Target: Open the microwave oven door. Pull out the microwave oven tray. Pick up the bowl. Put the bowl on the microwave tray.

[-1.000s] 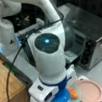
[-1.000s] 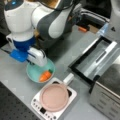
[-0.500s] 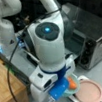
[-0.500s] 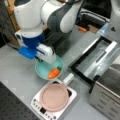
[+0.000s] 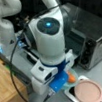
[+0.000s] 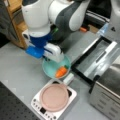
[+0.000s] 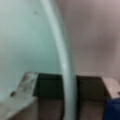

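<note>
In a front view, at its left, a wooden shelf (image 6: 15,17) stands beside the grey desk (image 6: 17,67). Just right of it the white arm reaches down, and its hand (image 6: 53,56), carried on a blue mount, sits at the far-left rim of the bowl (image 6: 53,68). The wrist view shows the pale teal rim of the bowl (image 7: 63,62) running upright through the dark gap between the two fingers (image 7: 23,87), one finger inside the bowl and one outside, so the hand is pinching the bowl's rim. The bowl is held up clear of the desk. It holds orange food (image 6: 61,71) toward its right side. Just below the bowl lies the pink plate (image 6: 54,97), set on a small white square appliance (image 6: 41,106). Right of the bowl the microwave oven door (image 6: 98,61) lies folded down flat, its dark glass framed in silver with the bar handle across it. At the far right stands the microwave oven (image 6: 107,92), its silver body cut off by the edge. In a front view the arm's big white wrist (image 5: 49,38) fills the middle, the bowl (image 5: 70,79) peeks out just right of the blue mount, the pink plate (image 5: 88,92) lies right of that, and the microwave oven (image 5: 93,40) stands behind at the upper right with its black knobs (image 5: 87,51) facing forward.
</note>
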